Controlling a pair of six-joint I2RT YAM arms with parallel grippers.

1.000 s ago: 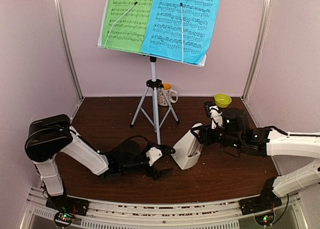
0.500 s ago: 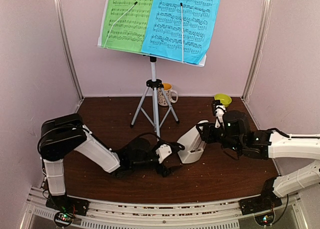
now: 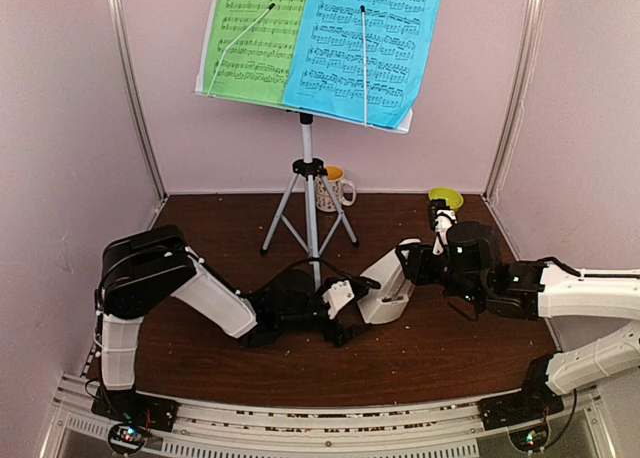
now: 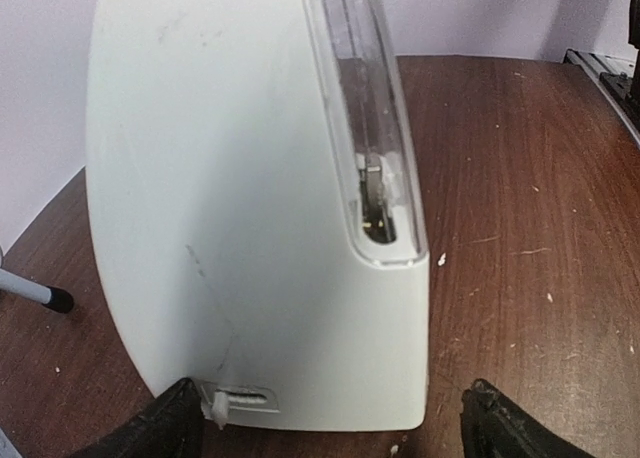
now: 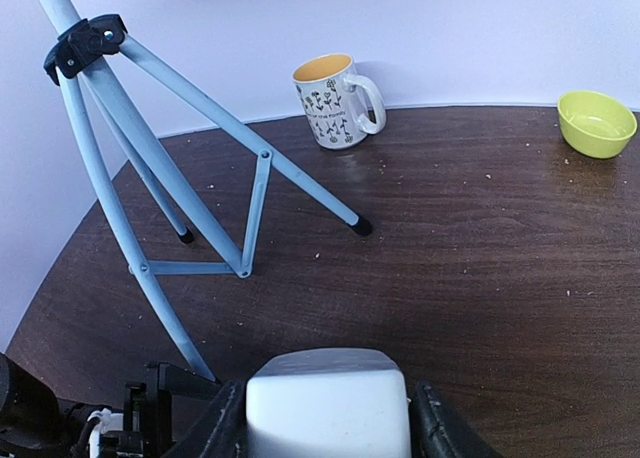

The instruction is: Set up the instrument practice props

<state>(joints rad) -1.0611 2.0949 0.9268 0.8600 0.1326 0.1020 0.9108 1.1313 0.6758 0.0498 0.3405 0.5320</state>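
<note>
We count one music stand (image 3: 307, 168), tripod at back centre of desk (image 3: 220, 238). Two sheets on it, side by side: green sheet (image 3: 255, 38) left, blue sheet (image 3: 365, 43) right. Printed staves; we cannot read any words.

One metronome (image 3: 385, 293), tilted, beside tripod's front leg, between two grippers. Right gripper (image 5: 328, 423) pinches its narrow top. Left gripper (image 3: 352, 308) spread wide, fingers either side of its base.

One mug (image 3: 335, 190), flower pattern, small lettering unreadable to us. One lime bowl (image 3: 445, 198), back right.
</note>
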